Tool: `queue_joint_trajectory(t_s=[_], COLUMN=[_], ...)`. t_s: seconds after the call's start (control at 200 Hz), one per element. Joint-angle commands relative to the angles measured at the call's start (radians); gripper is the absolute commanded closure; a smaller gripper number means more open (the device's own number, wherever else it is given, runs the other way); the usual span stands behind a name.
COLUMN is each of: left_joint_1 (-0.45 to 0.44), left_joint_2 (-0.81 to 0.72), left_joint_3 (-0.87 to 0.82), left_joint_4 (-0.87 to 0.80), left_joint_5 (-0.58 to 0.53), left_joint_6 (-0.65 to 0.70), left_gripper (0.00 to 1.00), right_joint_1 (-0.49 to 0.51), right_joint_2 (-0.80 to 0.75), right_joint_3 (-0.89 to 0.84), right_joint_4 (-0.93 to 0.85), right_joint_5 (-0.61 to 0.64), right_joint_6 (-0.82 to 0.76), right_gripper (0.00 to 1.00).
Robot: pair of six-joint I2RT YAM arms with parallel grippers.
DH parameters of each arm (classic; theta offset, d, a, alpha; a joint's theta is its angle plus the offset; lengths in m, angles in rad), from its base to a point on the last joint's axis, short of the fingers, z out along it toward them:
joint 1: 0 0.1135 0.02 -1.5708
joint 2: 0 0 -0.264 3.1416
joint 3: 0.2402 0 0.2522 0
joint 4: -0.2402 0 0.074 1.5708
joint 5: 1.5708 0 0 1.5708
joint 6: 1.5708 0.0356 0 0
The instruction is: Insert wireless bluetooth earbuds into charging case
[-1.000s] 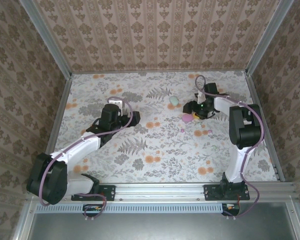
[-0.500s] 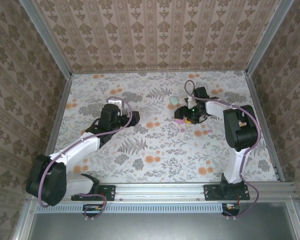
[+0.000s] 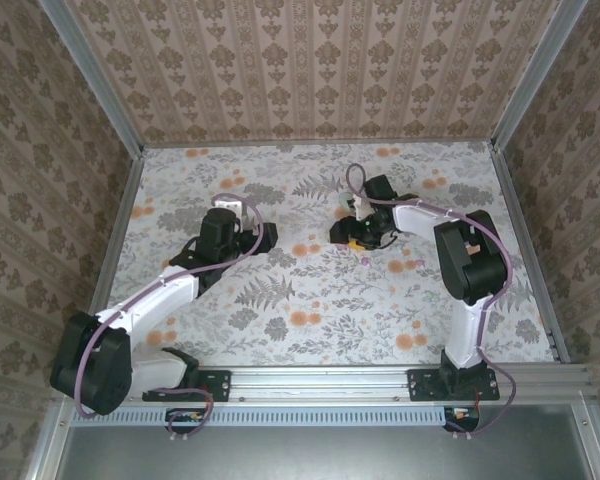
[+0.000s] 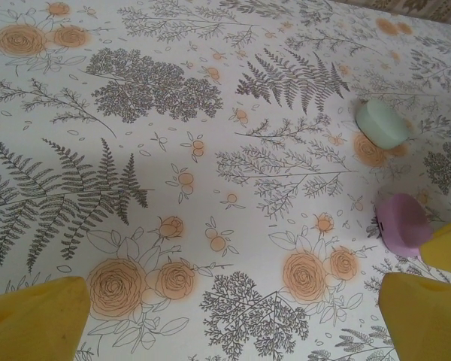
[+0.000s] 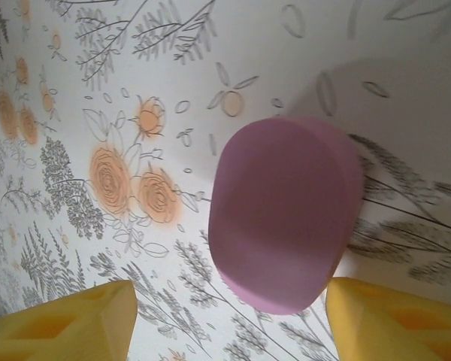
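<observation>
Closest to the arm bases on my overhead feed is the tiny pinkish-purple earbud [image 3: 365, 261]. It lies bare on the floral-printed tabletop [image 3: 280, 340], right of centre and out of any case. It is only a speck from up there, about the same tone as the pink in the print, and too small for me to make out its shape or which way it faces. It sits just on the near side of the right gripper [image 5: 229, 301], close to it but not touching.

Off to the left, well apart from the earbud, the left gripper [image 4: 229, 304] has its jaws spread as wide as they go. Its two yellow pads sit at the bottom corners of its wrist view, and between them I see nothing but printed ferns and orange roses.

The right gripper is low over the pink oval plastic case [image 5: 286, 210] with its jaws about half apart, straddling it. There is clear table between the case and one pad, and the other pad is just beside the case's rim, so I read no grip. The case is smooth, domed and matte, it looks closed, and it throws a soft shadow on the table. From the left wrist, one of the right gripper's yellow fingertips [image 4: 445, 250] sits right against the pink case.

Just beyond lies the mint-green oval case [image 4: 382, 124], also closed.
</observation>
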Motion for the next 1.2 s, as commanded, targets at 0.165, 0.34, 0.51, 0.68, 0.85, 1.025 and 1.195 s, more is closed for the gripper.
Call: queue_joint_trajectory(t_s=[0.165, 0.34, 0.51, 0.68, 0.85, 1.025, 1.195], left_joint_1=[-0.008, -0.008, -0.008, -0.008, -0.009, -0.011, -0.012], left_joint_2=[-0.025, -0.039, -0.062, -0.064, -0.066, -0.079, -0.097], left_joint_3=[0.033, 0.034, 0.017, 0.019, 0.027, 0.021, 0.011], left_joint_4=[-0.018, -0.031, -0.035, -0.036, -0.045, -0.054, -0.062], left_joint_5=[-0.021, -0.028, -0.039, -0.038, -0.026, -0.028, -0.039], left_joint_6=[0.022, 0.023, 0.019, 0.022, 0.023, 0.019, 0.018], left_gripper=[0.00, 0.00, 0.00, 0.00, 0.00, 0.00, 0.00], right_joint_1=[0.087, 0.090, 0.030, 0.003, 0.002, 0.005, 0.012], right_joint_2=[0.095, 0.039, -0.058, 0.037, 0.126, 0.205, 0.251], right_joint_3=[0.141, 0.163, 0.126, 0.249, 0.341, 0.415, 0.460], right_joint_4=[-0.054, -0.094, -0.065, -0.135, -0.138, -0.182, -0.221], right_joint_5=[-0.048, 0.104, 0.154, 0.129, 0.110, 0.045, 0.009], right_joint_6=[-0.002, -0.028, -0.088, -0.153, -0.171, -0.184, -0.218], right_gripper=[0.30, 0.30, 0.29, 0.29, 0.29, 0.29, 0.29])
